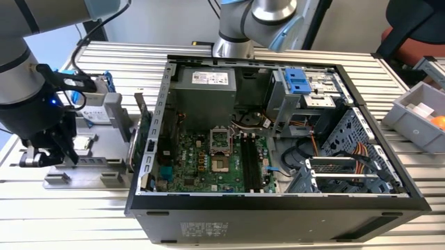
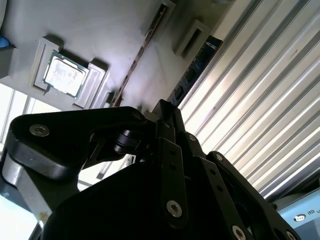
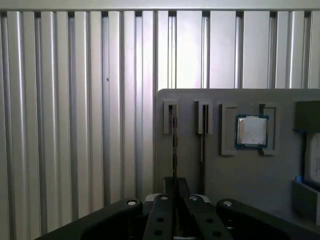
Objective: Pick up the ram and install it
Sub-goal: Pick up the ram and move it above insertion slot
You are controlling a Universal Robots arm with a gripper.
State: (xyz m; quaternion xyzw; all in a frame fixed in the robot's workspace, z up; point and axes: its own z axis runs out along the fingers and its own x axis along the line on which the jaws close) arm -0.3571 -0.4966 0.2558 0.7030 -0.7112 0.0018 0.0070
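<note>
ram gripped edge-on by clenched claw | lifted from holder | mobo DIMM slots unfilled | install pending

The ram – a long, thin, dark blue-green board with black chips, seen in the second wrist view – is held on its edge in the gripper above the slot nearest the grey tray's edge, just beside the ribbed metal table.
</note>
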